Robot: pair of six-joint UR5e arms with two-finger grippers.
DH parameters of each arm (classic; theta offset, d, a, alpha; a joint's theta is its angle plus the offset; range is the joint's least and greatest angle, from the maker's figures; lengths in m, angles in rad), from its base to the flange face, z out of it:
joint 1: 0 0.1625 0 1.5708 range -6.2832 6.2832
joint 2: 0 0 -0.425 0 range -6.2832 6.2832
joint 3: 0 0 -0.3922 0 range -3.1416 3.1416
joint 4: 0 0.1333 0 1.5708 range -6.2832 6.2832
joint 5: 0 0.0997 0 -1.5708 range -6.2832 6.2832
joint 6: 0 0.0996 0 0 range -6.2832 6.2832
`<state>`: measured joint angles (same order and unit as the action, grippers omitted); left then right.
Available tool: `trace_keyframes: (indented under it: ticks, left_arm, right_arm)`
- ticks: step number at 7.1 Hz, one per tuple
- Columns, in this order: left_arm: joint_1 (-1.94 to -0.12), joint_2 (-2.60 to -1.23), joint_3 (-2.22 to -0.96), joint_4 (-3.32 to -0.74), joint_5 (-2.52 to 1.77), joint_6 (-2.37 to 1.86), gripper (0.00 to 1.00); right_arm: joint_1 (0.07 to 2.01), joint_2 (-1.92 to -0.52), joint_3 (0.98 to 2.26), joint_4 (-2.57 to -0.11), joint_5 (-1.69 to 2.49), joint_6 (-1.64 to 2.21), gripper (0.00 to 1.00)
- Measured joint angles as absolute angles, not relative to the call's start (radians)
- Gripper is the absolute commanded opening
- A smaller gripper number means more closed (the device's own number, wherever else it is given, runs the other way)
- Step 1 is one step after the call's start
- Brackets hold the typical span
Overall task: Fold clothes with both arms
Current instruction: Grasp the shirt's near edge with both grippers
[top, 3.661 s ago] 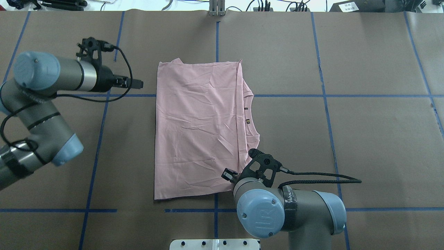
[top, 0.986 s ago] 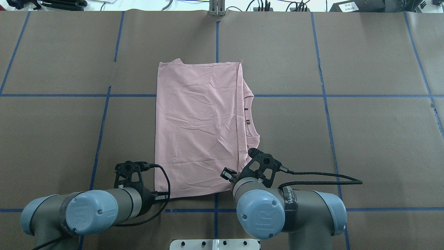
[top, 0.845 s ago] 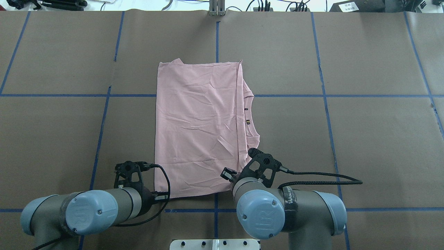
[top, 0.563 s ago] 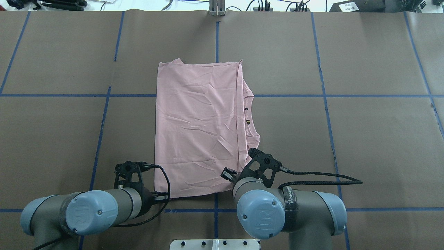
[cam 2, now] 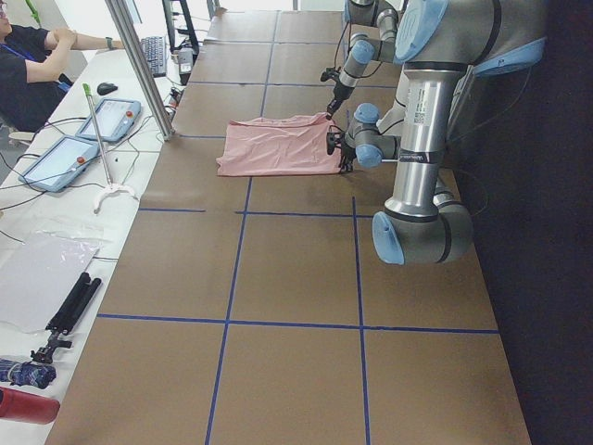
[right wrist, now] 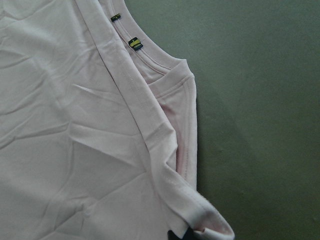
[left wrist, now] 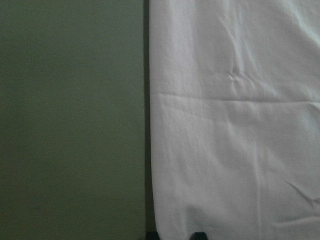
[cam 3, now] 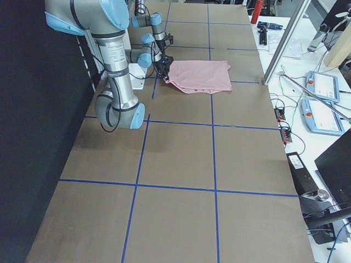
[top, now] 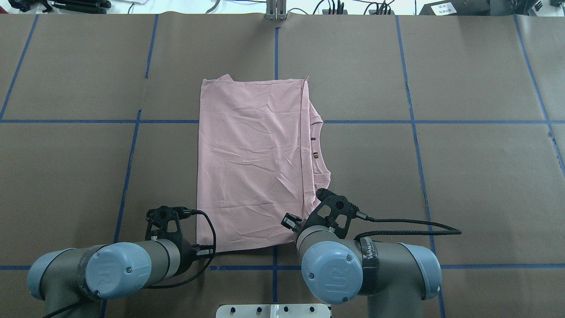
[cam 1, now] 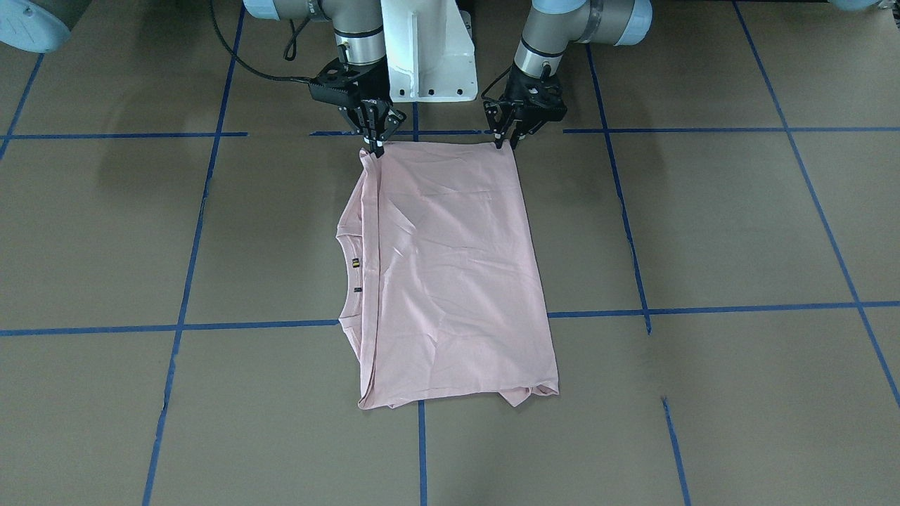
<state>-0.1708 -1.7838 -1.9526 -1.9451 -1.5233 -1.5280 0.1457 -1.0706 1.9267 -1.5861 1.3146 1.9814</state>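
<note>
The pale pink T-shirt (cam 1: 450, 274) lies folded flat mid-table, also in the overhead view (top: 251, 163). Its collar with a small label (top: 315, 154) sticks out on my right side. The cartoon dog and lettering are hidden. My right gripper (cam 1: 376, 146) points down, shut on the shirt's near corner by the collar; the right wrist view shows its tips (right wrist: 180, 234) pinched on the hem. My left gripper (cam 1: 504, 143) stands over the other near corner. Its two fingertips (left wrist: 198, 235) sit apart with the shirt's edge between them.
The white pedestal base (cam 1: 425, 49) stands just behind both grippers. Blue tape lines cross the brown table cover (top: 441, 176). A metal post (top: 276, 11) stands at the far edge. A side table with tablets (cam 2: 111, 119) and a seated person (cam 2: 28, 65) lie beyond it.
Since 3.7 s ago my left arm swung from the far left down to the shirt's near left corner. Over the last second it has barely shifted. The right arm and shirt have not moved.
</note>
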Motion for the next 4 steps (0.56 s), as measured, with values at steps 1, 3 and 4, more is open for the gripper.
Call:
trace_keyframes:
  ticks: [1, 3, 4]
  left_arm:
    - [-0.169, -1.784, -1.951, -1.945, -1.523, -1.528, 0.17]
    - [-0.168, -1.784, -1.951, -1.945, -1.523, -1.528, 0.0]
    - [-0.167, -1.784, -1.951, -1.945, -1.523, -1.527, 0.0]
  right_arm:
    - [0.146, -1.071, 1.927, -1.586, 1.315, 1.981, 0.0]
    - [0.146, -1.071, 1.927, -1.586, 1.314, 1.98, 0.0]
    - [0.146, -1.071, 1.927, -1.586, 1.313, 1.98, 0.0]
